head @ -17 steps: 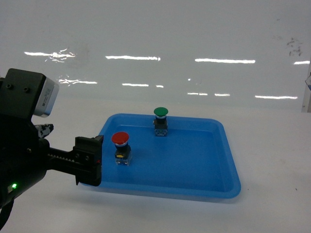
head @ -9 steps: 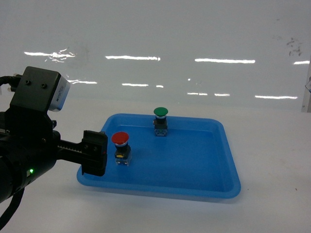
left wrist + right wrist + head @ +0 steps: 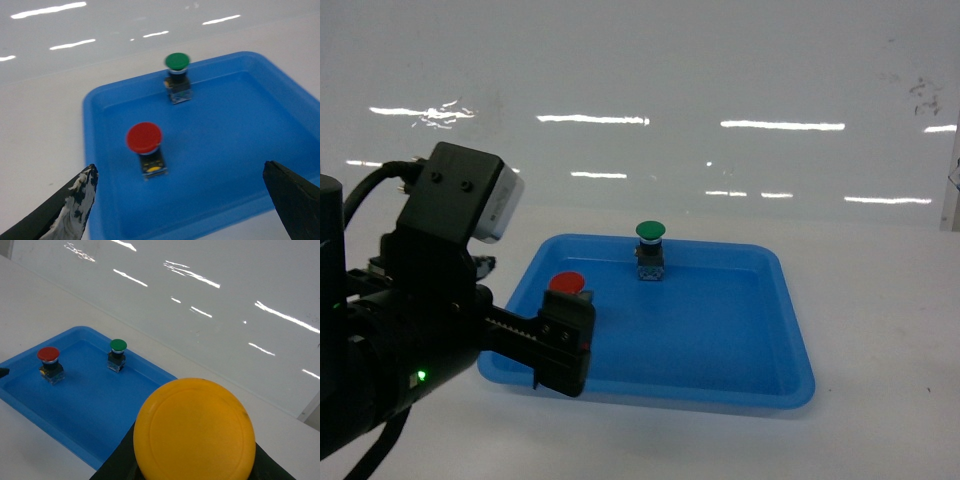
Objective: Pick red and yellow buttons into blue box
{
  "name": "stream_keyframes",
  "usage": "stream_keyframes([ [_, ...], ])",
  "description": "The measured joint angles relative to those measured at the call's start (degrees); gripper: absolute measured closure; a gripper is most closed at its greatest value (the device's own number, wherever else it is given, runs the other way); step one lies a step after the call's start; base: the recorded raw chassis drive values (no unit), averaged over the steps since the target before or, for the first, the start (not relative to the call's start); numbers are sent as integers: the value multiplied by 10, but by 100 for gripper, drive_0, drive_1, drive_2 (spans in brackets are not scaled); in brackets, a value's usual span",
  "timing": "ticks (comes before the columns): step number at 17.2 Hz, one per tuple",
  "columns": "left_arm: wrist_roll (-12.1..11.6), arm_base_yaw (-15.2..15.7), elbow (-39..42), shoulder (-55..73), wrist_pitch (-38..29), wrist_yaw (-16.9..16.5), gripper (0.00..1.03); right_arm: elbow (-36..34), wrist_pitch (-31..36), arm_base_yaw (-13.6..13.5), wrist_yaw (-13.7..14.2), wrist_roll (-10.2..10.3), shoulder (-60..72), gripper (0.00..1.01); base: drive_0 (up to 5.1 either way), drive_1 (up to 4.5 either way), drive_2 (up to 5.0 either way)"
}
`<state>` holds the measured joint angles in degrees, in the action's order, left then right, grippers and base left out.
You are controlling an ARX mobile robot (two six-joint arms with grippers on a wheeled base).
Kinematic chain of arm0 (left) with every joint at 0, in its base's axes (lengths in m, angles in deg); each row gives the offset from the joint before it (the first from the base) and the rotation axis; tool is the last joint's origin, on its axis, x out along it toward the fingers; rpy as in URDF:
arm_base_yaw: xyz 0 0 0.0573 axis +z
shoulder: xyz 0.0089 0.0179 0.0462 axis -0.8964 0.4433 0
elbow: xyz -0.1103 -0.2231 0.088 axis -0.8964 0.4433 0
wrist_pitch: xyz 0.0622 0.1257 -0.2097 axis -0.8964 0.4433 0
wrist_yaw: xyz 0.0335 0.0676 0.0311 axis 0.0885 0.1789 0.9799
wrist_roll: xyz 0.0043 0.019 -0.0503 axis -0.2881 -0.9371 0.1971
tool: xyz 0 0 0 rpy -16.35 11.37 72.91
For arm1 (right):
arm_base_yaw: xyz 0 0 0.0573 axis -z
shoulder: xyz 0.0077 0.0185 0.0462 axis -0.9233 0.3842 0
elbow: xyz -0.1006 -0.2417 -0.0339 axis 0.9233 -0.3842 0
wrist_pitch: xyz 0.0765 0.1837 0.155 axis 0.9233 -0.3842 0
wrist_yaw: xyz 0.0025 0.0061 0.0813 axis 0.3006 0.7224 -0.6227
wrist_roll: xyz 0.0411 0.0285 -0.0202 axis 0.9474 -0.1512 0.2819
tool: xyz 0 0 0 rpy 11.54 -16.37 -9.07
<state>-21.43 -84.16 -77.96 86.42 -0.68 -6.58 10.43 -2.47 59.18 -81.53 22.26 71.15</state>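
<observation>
The red button stands upright in the left part of a shallow blue tray; its red cap shows clearly in the left wrist view. My left gripper is open, with its jaws spread wide just short of the button at the tray's near rim. In the head view one finger hides the button's body. My right gripper is shut on the yellow button, whose cap fills the right wrist view. That gripper does not appear in the head view. The blue box is this tray.
A green-capped button stands at the back of the tray, also seen from the left wrist and the right wrist. The tray lies on a glossy white table.
My left arm has moved right over the tray's left edge toward the red button, whose body its finger now hides in the head view. The buttons in the tray have not moved.
</observation>
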Motion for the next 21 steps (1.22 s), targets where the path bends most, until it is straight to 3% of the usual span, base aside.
stream_keyframes([
  [2, 5, -9, -1, 0, 0, -10, 5, 0, 0, 0, 0, 0, 0, 74, 0, 0, 0],
  [6, 39, -3, -4, 5, 0, -62, 5, 0, 0, 0, 0, 0, 0, 75, 0, 0, 0],
  [8, 39, -3, -10, 8, -4, -44, 5, 0, 0, 0, 0, 0, 0, 75, 0, 0, 0],
  [14, 39, -3, -10, 8, -4, -43, 5, 0, 0, 0, 0, 0, 0, 75, 0, 0, 0],
  [21, 47, -4, -52, 38, 11, -63, 5, 0, 0, 0, 0, 0, 0, 75, 0, 0, 0],
])
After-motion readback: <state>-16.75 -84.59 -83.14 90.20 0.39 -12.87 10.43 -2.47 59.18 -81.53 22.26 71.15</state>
